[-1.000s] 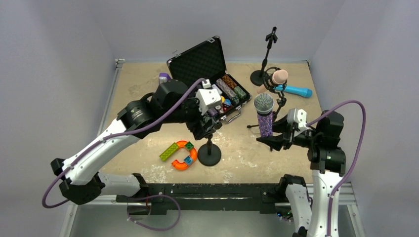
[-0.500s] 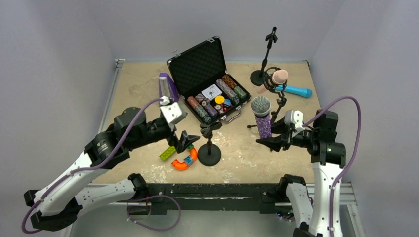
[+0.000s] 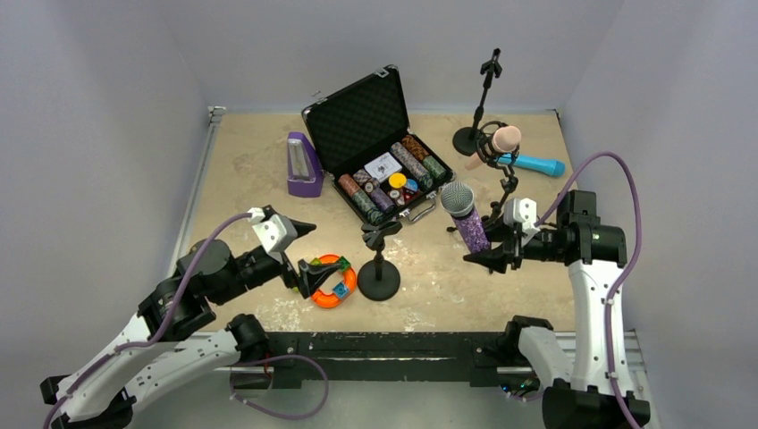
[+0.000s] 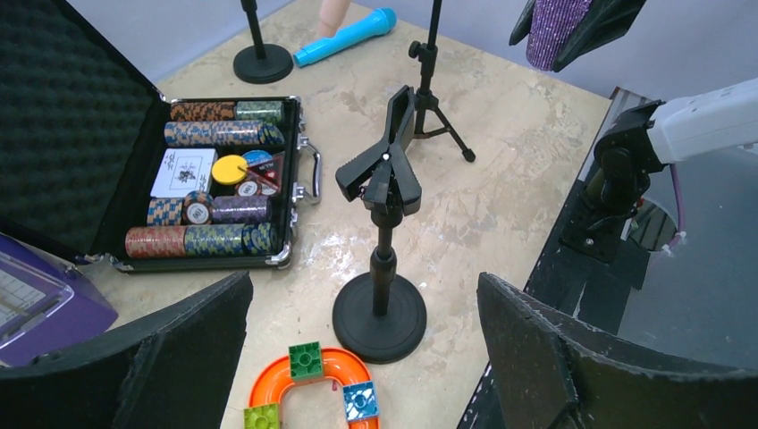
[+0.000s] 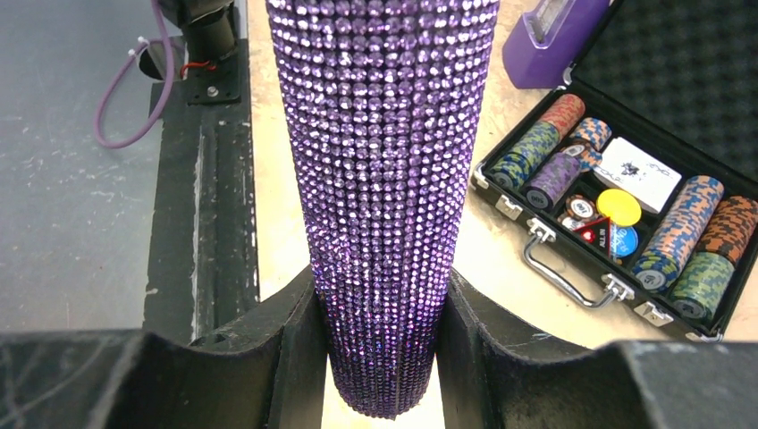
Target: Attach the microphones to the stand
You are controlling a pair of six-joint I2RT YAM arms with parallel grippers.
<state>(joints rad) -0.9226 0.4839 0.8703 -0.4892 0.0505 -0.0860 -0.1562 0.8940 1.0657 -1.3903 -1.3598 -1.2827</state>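
Its arm drawn back to the near-left corner, the left gripper (image 3: 307, 248) hangs wide apart and empty as the right gripper (image 3: 478, 250) clamps the purple microphone (image 3: 467, 217), head up, right of the short stand (image 3: 379, 268), whose clip (image 4: 384, 170) the handle should probably enter squarely.

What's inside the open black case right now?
Rows of striped poker chips fill the case, with a white printed card, a yellow disc and a few loose chips in the middle. The foam-lined lid holds nothing. Whatever lies beneath the chips is covered.
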